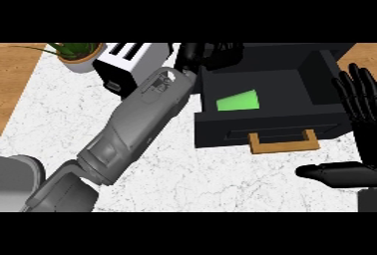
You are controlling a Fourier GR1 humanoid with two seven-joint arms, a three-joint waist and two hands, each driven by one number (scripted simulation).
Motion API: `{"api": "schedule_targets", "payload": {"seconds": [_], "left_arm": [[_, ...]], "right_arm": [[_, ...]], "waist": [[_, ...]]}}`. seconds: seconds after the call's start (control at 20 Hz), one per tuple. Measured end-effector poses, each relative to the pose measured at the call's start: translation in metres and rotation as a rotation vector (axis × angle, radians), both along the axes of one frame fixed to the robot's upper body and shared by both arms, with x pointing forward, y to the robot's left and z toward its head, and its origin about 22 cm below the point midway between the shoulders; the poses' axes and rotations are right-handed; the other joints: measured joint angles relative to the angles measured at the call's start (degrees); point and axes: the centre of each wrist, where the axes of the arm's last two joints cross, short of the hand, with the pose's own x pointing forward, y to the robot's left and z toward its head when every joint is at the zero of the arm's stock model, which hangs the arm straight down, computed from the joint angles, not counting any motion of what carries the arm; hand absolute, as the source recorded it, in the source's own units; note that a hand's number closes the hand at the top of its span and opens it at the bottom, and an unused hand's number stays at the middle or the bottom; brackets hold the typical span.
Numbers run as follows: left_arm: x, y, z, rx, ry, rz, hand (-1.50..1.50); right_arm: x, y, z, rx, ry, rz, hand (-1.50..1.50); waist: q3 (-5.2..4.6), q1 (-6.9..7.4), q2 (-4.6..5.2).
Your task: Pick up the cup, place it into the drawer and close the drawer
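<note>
A green cup (238, 101) lies tilted inside the open black drawer (221, 130), toward its left side. The drawer is pulled out over the white marble counter (59, 119), and its tan handle (284, 142) faces me. My left forearm reaches diagonally up across the counter. My left hand (208, 54) is at the drawer's far left corner, beyond the cup, with relaxed fingers and nothing in it. My right hand (358, 107) stands open at the right edge beside the drawer, fingers up, with its thumb low near the handle's right.
A white toaster (125, 62) stands at the back, just left of my left forearm. A potted plant (74, 54) sits at the back left corner. Brown wood borders the counter on the far left and top right.
</note>
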Motion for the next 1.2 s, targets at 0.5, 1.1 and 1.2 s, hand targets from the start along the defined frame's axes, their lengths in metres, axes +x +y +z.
{"api": "schedule_targets", "payload": {"seconds": [0.5,1.1,1.2], "left_arm": [[-0.006,-0.005,-0.023,0.185,0.038,0.022,-1.5],[-0.017,-0.02,-0.011,0.058,-0.072,0.021,-1.5],[-0.018,-0.024,-0.001,0.025,-0.08,0.021,-1.5]], "right_arm": [[0.005,0.002,0.004,-0.009,-0.012,0.026,-1.5],[-0.003,-0.002,0.011,0.086,-0.002,0.185,1.5],[-0.006,-0.003,0.013,0.058,-0.005,0.204,1.5]], "waist": [[0.0,-1.69,0.47],[-0.03,-0.5,0.09],[-0.05,0.19,-0.1]]}}
